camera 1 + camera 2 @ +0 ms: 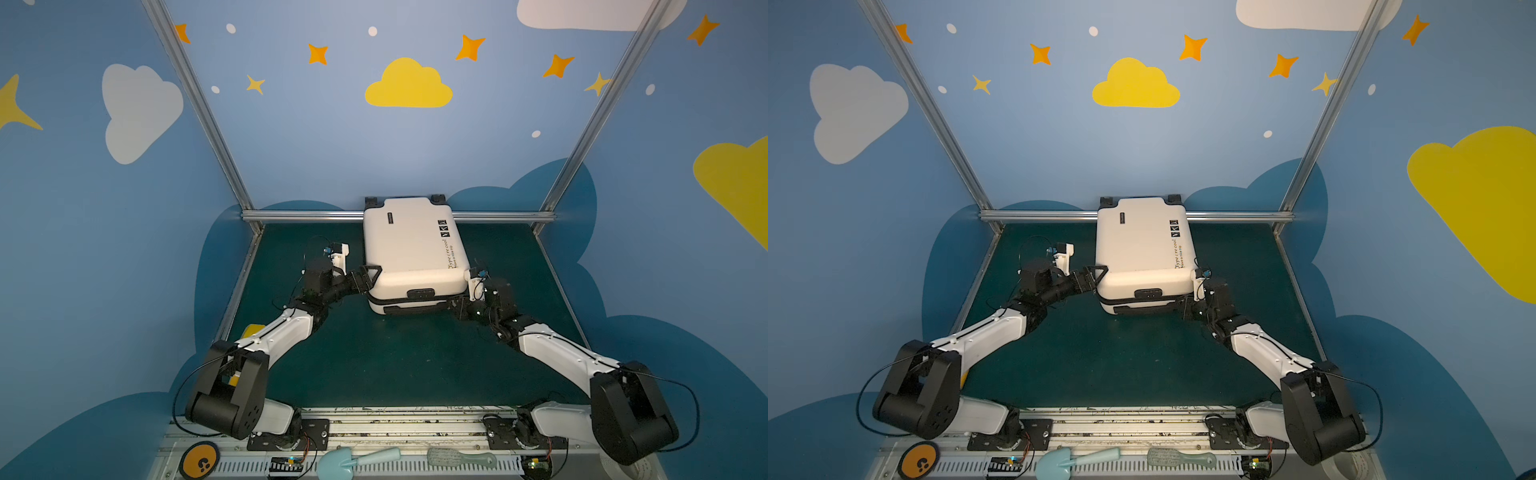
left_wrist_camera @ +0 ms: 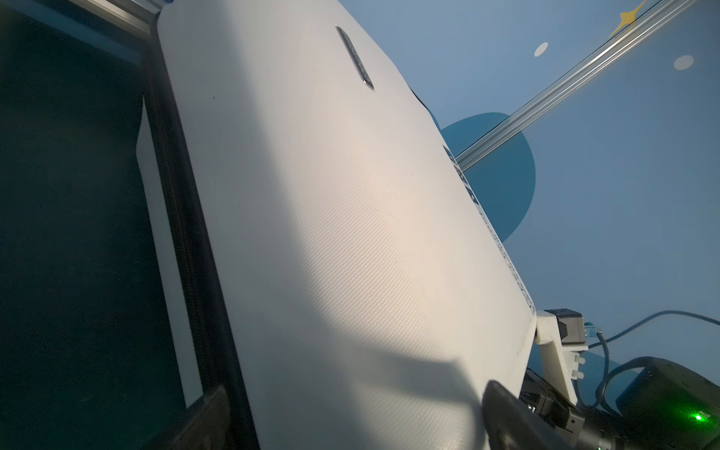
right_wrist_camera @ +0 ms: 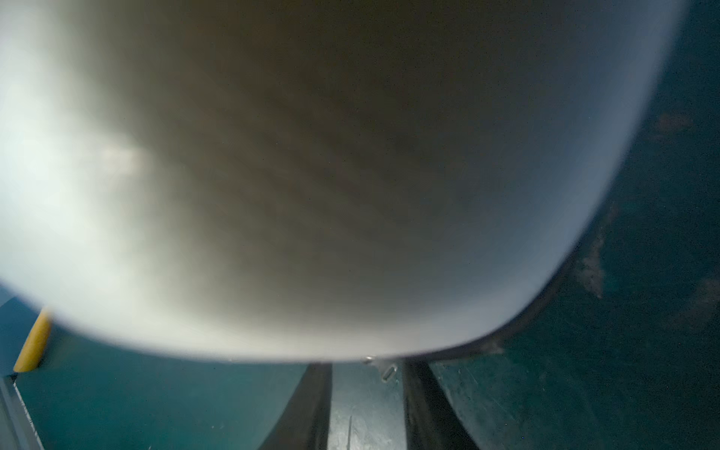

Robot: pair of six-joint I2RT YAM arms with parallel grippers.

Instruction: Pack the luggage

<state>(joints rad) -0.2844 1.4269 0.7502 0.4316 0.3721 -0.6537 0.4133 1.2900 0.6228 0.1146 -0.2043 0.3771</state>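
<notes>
The luggage [image 1: 411,253] [image 1: 1142,249], a white hard-shell suitcase with black wheels and small text, lies flat at the back middle of the green table, with a black seam between its two shells. My left gripper [image 1: 369,277] [image 1: 1098,276] is at its front left corner. In the left wrist view it [image 2: 354,391] stands open wide, with the upper shell [image 2: 331,233] between its fingers. My right gripper [image 1: 456,306] [image 1: 1185,307] is low at the front right corner. In the right wrist view its fingers [image 3: 367,366] stand a little apart under the shell [image 3: 331,175], either side of a small metal zipper pull [image 3: 387,372].
An aluminium frame rail [image 1: 303,215] runs along the table's back edge behind the suitcase. A yellow object [image 1: 251,332] lies at the left edge, partly under my left arm. On the front rail lie an orange disc [image 1: 199,459], a light blue toy shovel [image 1: 357,459] and a hairbrush [image 1: 461,459].
</notes>
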